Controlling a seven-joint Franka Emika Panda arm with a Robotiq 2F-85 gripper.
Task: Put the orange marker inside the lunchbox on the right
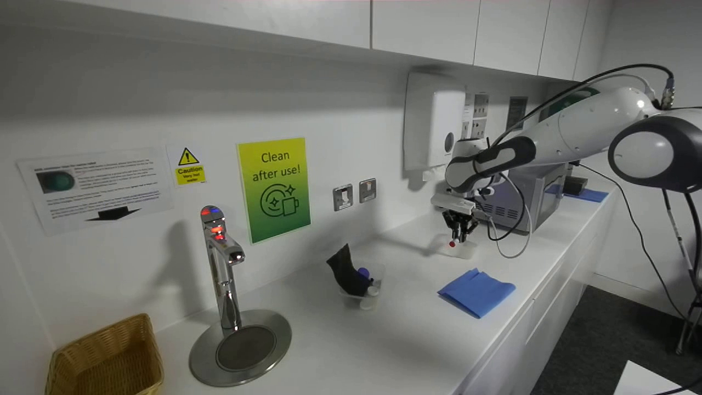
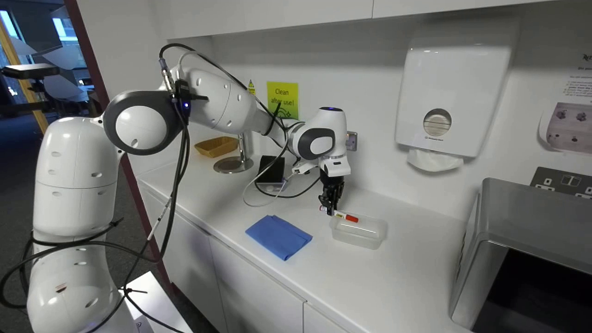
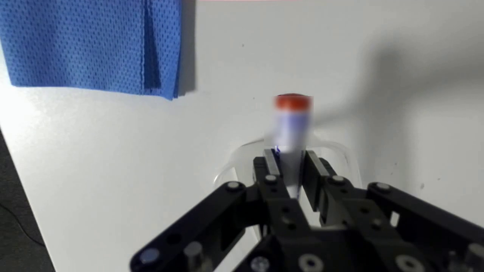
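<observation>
The orange marker (image 2: 346, 216) is white with a reddish-orange cap and a red end. My gripper (image 2: 331, 210) is shut on it and holds it roughly level. In the wrist view the marker's red end and white body (image 3: 293, 126) stick out between the fingertips (image 3: 290, 160). The lunchbox is a clear, open plastic box (image 2: 357, 238), also seen in an exterior view (image 1: 466, 251). It is below the fingers, and the marker's orange cap reaches over its rim. In the wrist view the box rim (image 3: 349, 158) shows under the fingers, partly hidden by them.
A folded blue cloth (image 2: 279, 237) lies beside the box. Another clear container (image 1: 378, 285) holds a black item (image 1: 349, 272) and small things. A grey microwave (image 2: 522, 231) stands on the counter (image 2: 407, 277). A tap (image 1: 222, 269) and wicker basket (image 1: 107, 356) are farther along.
</observation>
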